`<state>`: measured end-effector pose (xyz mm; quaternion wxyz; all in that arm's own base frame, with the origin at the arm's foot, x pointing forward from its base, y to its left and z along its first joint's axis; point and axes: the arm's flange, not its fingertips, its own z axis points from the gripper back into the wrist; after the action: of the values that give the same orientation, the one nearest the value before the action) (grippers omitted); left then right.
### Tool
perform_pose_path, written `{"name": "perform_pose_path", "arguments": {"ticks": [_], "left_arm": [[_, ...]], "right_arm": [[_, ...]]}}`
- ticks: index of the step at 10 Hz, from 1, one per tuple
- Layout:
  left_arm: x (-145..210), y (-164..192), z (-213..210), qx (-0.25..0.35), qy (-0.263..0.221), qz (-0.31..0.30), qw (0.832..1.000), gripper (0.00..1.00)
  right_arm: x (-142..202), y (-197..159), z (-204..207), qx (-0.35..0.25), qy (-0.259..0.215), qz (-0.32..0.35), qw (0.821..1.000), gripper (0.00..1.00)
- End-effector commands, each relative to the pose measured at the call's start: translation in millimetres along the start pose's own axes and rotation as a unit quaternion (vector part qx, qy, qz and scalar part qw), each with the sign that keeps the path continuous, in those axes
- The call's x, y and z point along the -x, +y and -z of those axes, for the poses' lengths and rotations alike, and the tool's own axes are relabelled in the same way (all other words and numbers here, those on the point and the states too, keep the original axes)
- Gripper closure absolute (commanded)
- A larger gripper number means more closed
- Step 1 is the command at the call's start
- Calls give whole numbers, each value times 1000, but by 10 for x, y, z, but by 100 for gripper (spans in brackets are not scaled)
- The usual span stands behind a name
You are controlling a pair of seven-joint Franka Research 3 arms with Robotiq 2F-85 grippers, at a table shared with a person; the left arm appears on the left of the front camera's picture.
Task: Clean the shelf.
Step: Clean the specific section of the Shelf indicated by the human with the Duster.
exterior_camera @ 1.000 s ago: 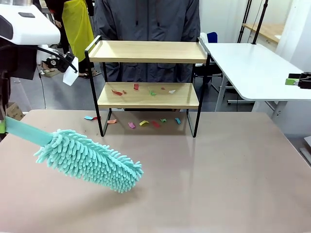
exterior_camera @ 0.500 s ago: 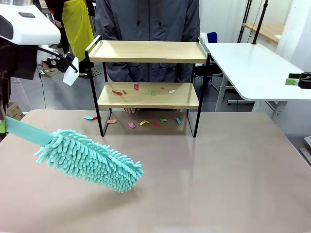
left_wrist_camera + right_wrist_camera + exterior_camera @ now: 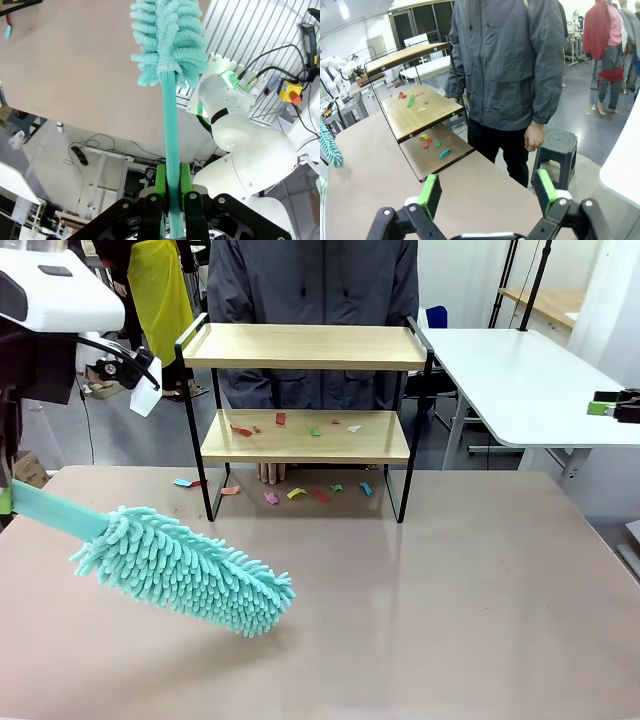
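On the shelf (image 3: 300, 346), coloured scraps (image 3: 241, 430)

Front view: the flat teal handle (image 3: 55, 512) of the fluffy teal microfibre duster (image 3: 185, 570) was cut off by the left edge. The person's hand (image 3: 270, 473) lay mostly hidden behind the black-framed two-tier wooden shelf (image 3: 305, 346). The coloured scraps (image 3: 297, 493) were too small to identify.

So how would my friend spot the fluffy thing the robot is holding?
Start at the wide beige tabletop, in front of the little two-tier shelf. Over the tabletop's left side hangs a duster, gripped by its flat handle in the robot's left hand. It is the only big shaggy turquoise thing; the coloured bits near the shelf are tiny flat scraps.
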<state>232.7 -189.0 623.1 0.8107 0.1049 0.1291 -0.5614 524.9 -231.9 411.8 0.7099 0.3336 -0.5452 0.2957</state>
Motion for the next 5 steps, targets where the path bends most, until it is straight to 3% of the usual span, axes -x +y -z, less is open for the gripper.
{"name": "perform_pose_path", "arguments": {"ticks": [1,5], "left_arm": [[-7,-34,-13,1,-2,-6,1000,87],[-7,-34,-13,1,-2,-6,1000,87]], "right_arm": [[-17,24,10,-1,4,-2,1000,0],[-17,24,10,-1,4,-2,1000,0]]}}
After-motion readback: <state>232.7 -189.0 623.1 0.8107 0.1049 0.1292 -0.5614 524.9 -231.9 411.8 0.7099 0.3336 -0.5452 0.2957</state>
